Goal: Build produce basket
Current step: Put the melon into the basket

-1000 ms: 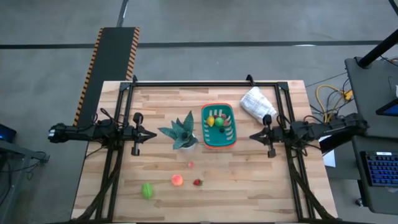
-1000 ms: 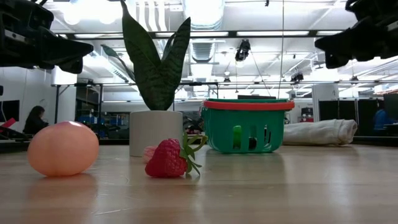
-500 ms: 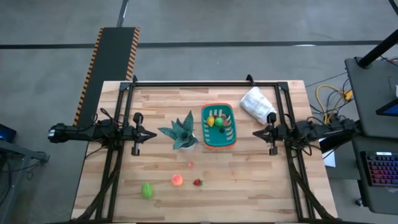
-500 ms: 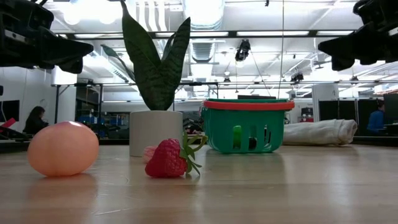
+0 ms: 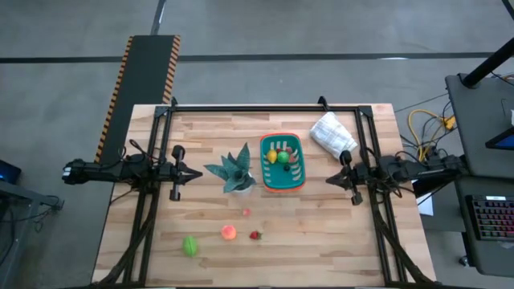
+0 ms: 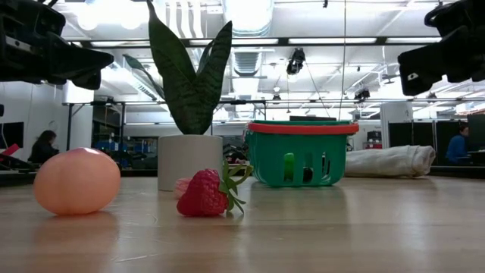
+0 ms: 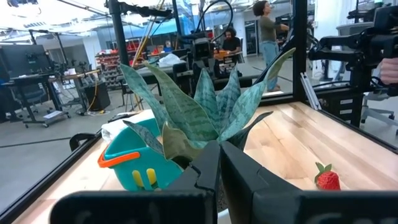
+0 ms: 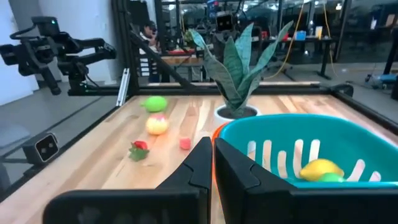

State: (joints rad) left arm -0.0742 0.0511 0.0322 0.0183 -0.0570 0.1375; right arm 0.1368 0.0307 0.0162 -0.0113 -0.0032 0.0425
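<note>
Above table (image 5: 321,233), both end effectors closed, empty.

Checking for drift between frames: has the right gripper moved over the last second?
Yes. In the high view the right gripper, shut, has backed slightly away from the basket toward the table's right edge and shifted a little toward its near side.

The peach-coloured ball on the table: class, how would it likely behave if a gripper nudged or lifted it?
The ball looks round and smooth, so a nudge would probably send it rolling across the flat table. Its smooth skin may slip between narrow fingers. Like the strawberry beside it, it is probably a light toy.
</note>
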